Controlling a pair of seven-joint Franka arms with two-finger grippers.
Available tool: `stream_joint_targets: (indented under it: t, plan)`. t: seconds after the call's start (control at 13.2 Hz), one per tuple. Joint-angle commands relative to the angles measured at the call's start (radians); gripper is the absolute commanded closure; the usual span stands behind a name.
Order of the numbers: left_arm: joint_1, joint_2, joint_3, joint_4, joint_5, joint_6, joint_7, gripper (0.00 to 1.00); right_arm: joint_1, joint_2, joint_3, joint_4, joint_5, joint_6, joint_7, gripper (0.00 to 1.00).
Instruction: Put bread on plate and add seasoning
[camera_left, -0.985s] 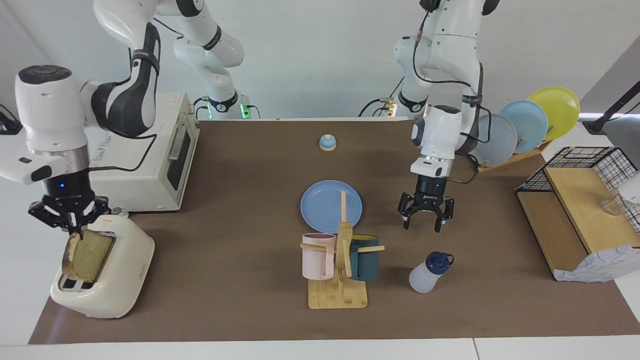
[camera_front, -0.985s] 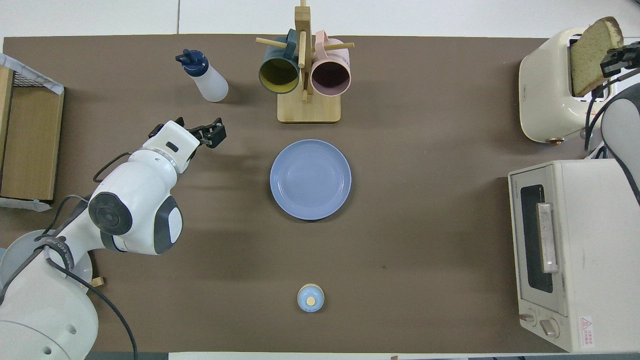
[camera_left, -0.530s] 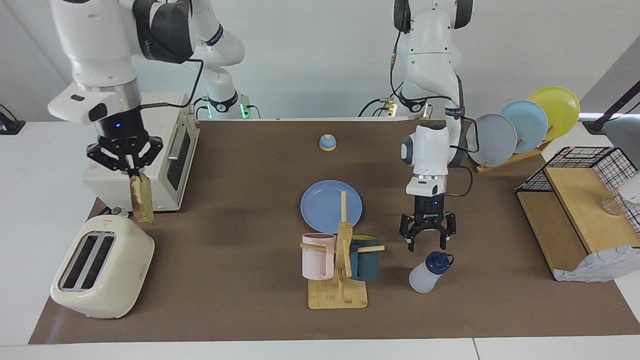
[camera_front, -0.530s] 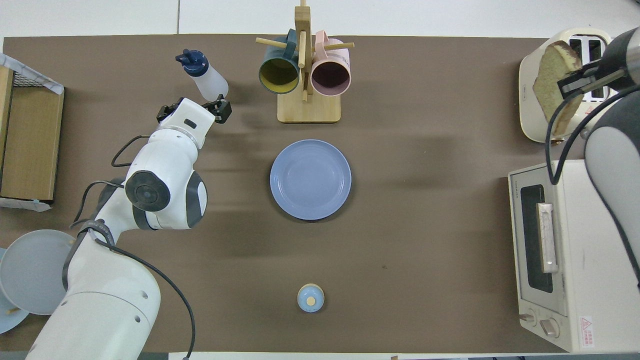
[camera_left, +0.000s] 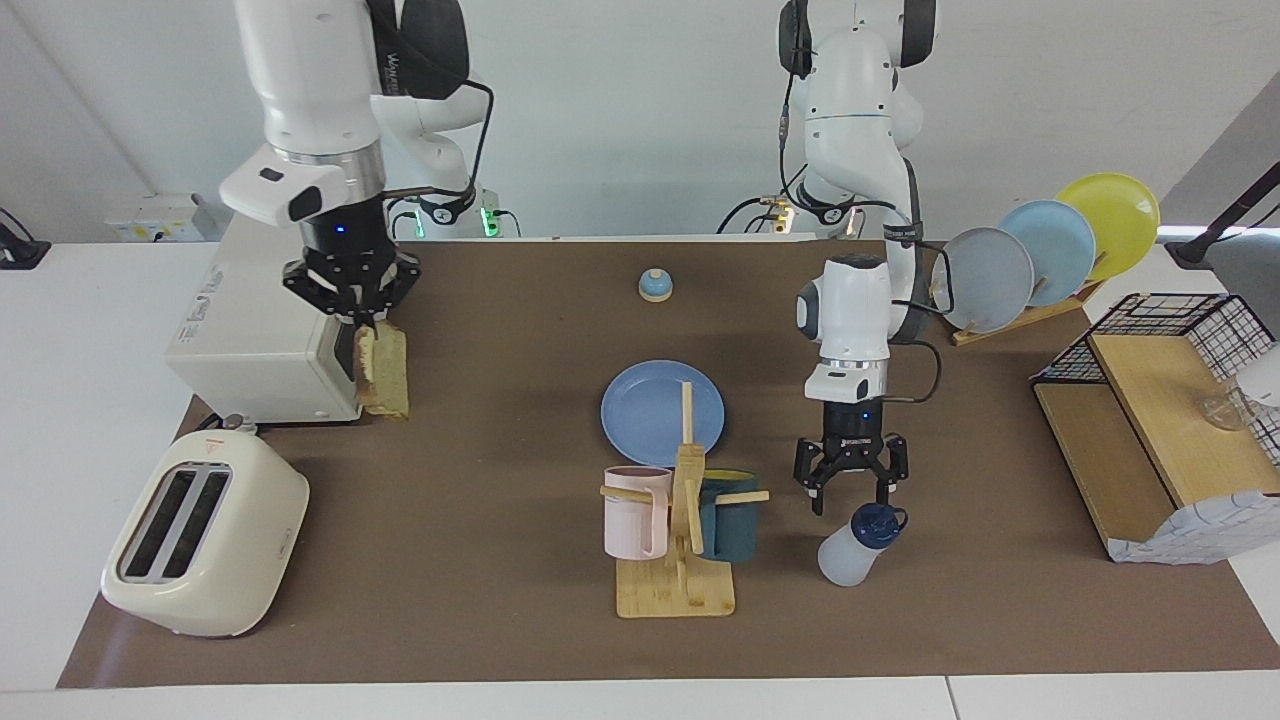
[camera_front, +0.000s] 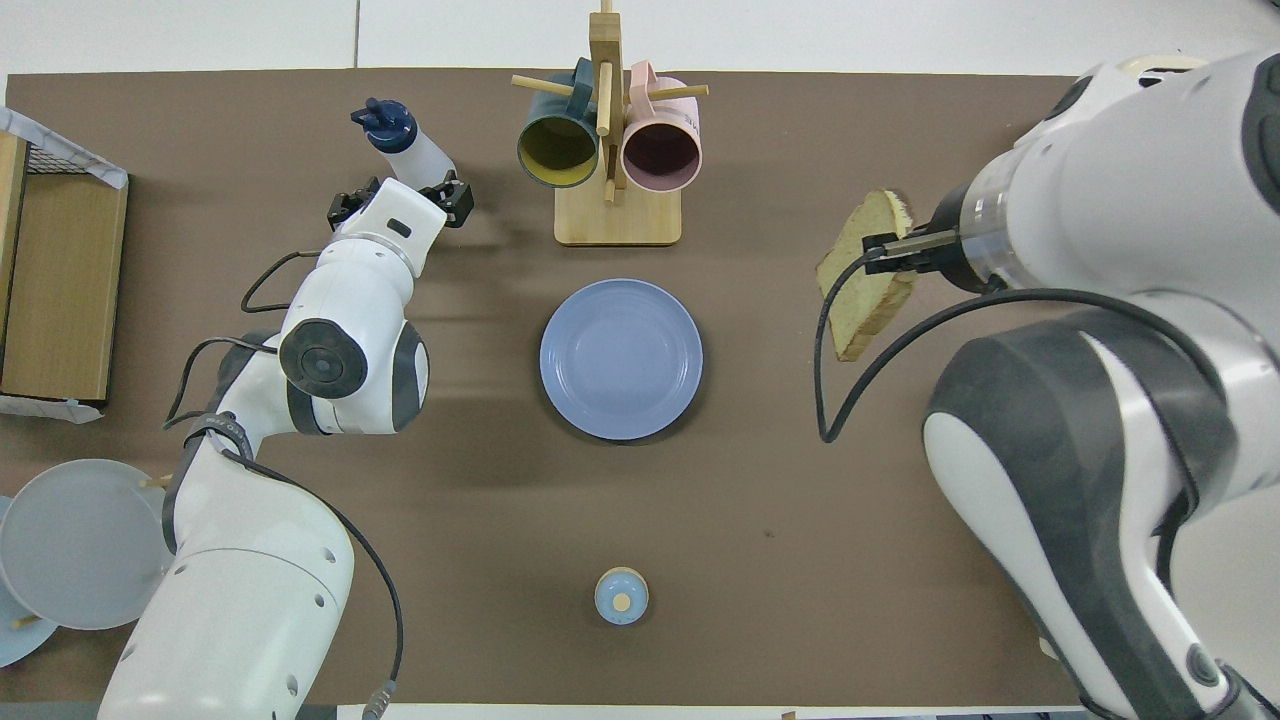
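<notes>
Right gripper (camera_left: 352, 318): we find its jaws clamped on the top edge of the bread (camera_left: 384, 372), which hangs on edge in the air over the table (camera_left: 480, 560), in front of the toaster oven (camera_left: 262, 340).
Left gripper (camera_left: 850, 489): we find its jaws spread apart, poised close beside the seasoning (camera_left: 858, 545); we see no contact yet.
Bread: carried, well apart from the plate (camera_left: 662, 411), toward the right arm's end of the table.
Plate: bare, at mid-table, nearer to the robots than the mug rack (camera_left: 680, 530).
Seasoning: standing on the table beside the mug rack, toward the left arm's end.
Toaster (camera_left: 205, 545): slots vacant, farther from the robots than the toaster oven.
Risk 1: we judge the pinch on one crust edge to be slight; a fast swing could let the slice pivot or drop short of the plate.
Risk 2: released on edge, the slice could topple off the rim; we advise laying it flat first.
Risk 3: the bottle stands upright, so jaws descending off-centre could tip it over.
Risk 4: both arms could converge on mid-table; we advise sequencing them.
</notes>
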Motion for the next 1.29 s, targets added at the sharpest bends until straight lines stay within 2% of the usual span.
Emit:
stream_joint_targets:
  t: [0.0,0.15,0.38,0.68,0.98,1.06,1.14,1.21]
  plan:
    - [0.001,0.041,0.018,0.045,-0.015,-0.016,-0.014,0.00,0.075,-0.045,-0.003,-0.141,0.067,0.137,0.154,1.00]
    - [0.008,0.056,0.018,0.073,-0.012,-0.027,-0.014,0.00,0.143,-0.022,-0.003,-0.177,0.072,0.246,0.245,1.00]
    - [0.017,0.061,0.015,0.079,-0.010,-0.032,-0.021,0.00,0.215,0.002,-0.003,-0.257,0.074,0.413,0.284,1.00]
    - [0.017,0.061,0.012,0.079,-0.013,-0.036,-0.023,0.00,0.299,0.084,-0.003,-0.280,0.074,0.588,0.353,1.00]
    - [0.017,0.061,0.011,0.081,-0.013,-0.036,-0.023,0.00,0.310,0.082,-0.002,-0.336,0.074,0.671,0.321,1.00]
    - [0.017,0.061,0.011,0.081,-0.013,-0.041,-0.023,0.16,0.310,0.084,-0.002,-0.354,0.074,0.687,0.281,1.00]
    - [0.017,0.061,0.011,0.081,-0.013,-0.044,-0.023,0.47,0.310,0.090,-0.002,-0.366,0.074,0.714,0.250,1.00]
    - [0.014,0.061,0.011,0.079,-0.013,-0.044,-0.023,0.65,0.310,0.095,-0.002,-0.375,0.074,0.748,0.223,1.00]
